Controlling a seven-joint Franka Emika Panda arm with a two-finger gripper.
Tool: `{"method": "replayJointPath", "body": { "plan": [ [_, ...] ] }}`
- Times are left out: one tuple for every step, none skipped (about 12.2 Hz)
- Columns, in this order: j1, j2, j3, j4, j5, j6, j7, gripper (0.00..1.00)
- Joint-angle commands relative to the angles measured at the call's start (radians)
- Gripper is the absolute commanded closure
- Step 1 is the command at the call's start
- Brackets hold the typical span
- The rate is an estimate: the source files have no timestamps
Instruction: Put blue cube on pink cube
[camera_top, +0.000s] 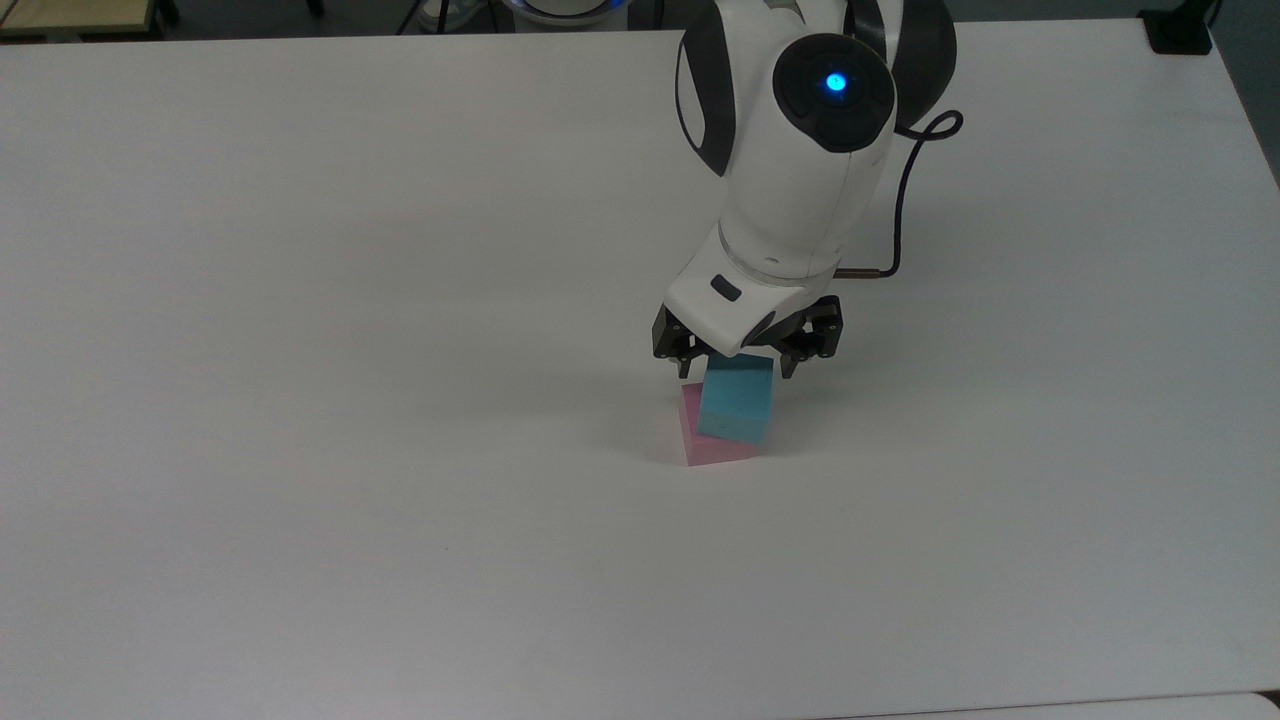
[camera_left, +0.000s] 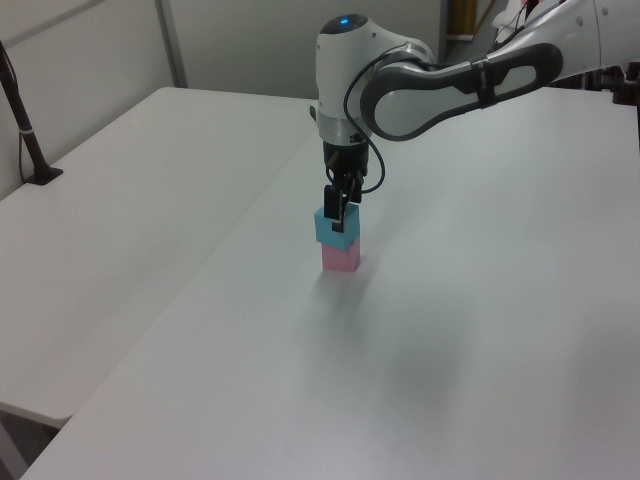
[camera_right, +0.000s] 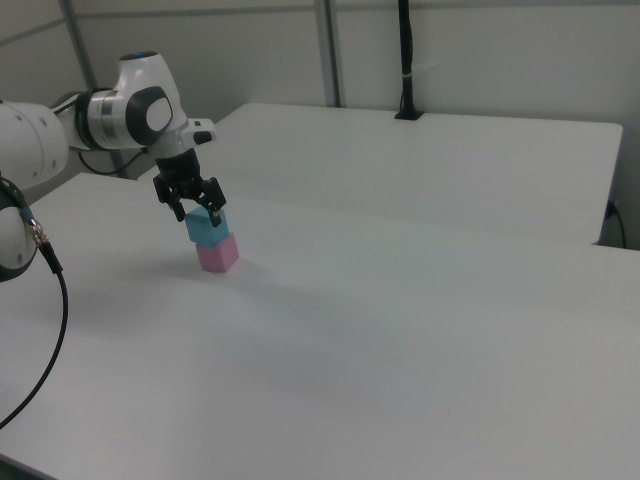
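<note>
Top view: matte sky-blue cube (plain faces)

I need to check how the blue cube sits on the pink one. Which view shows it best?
The top view: the blue cube sits twisted on the pink cube. The left and right views show it smaller, under the open pincer.

- The blue cube sits on top of the pink cube, at the right view's left on the white counter.
- The pincer is down around the blue cube, its fingers spread apart and clear of the cube's sides.
- A black post stands at the far edge.
</note>
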Motion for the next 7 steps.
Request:
{"method": "replayJointPath", "body": {
  "plan": [
    [0.015, -0.014, -0.022, 0.001, 0.014, -0.001, 0.026, 0.0],
    [0.014, -0.063, -0.024, -0.034, 0.014, -0.004, 0.026, 0.0],
    [0.012, -0.126, -0.022, -0.076, 0.014, -0.006, 0.028, 0.0],
    [0.007, -0.183, -0.021, -0.105, 0.012, -0.027, 0.032, 0.0],
    [0.004, -0.221, -0.021, -0.12, 0.009, -0.086, 0.034, 0.0],
    [-0.008, -0.252, -0.021, -0.12, 0.009, -0.137, 0.034, 0.0],
    [-0.022, -0.287, -0.016, -0.133, 0.002, -0.18, 0.029, 0.0]
  ]
}}
